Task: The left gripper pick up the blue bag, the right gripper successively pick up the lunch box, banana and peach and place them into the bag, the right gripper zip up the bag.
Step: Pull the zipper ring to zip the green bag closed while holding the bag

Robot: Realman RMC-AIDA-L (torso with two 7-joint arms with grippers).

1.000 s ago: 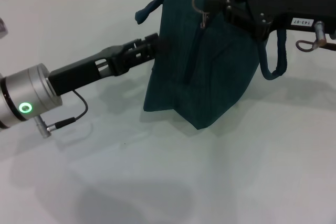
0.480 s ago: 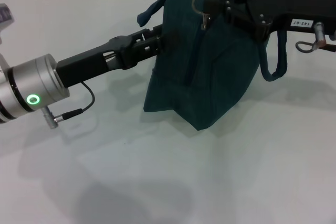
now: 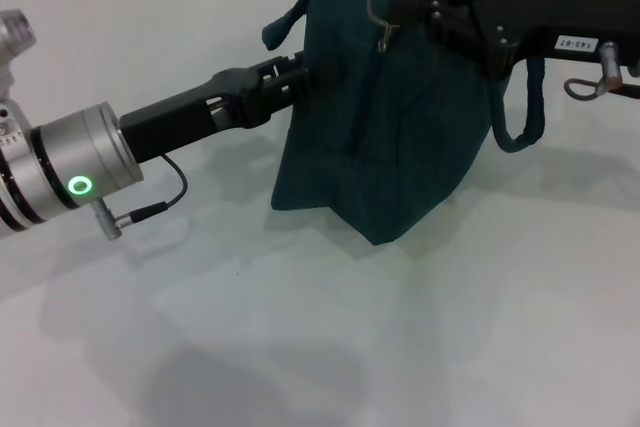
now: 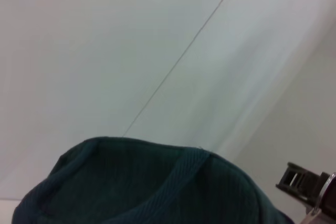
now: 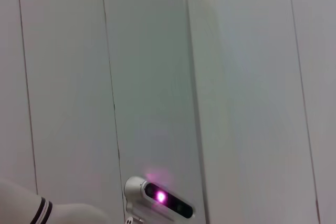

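Though partly head-hidden, blue bag (image 4: 147, 187) top wrist-visible

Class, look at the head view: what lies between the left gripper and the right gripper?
The blue bag, in the head view: left gripper on one side, right gripper at its zip.

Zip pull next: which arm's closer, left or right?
Right, probably. The right tool is at the top of the blue bag, right beside the metal ring pull. The left tool is lower, against the bag's side.

Left claw (image 3: 305, 75), right claw (image 3: 425, 7), both extended.
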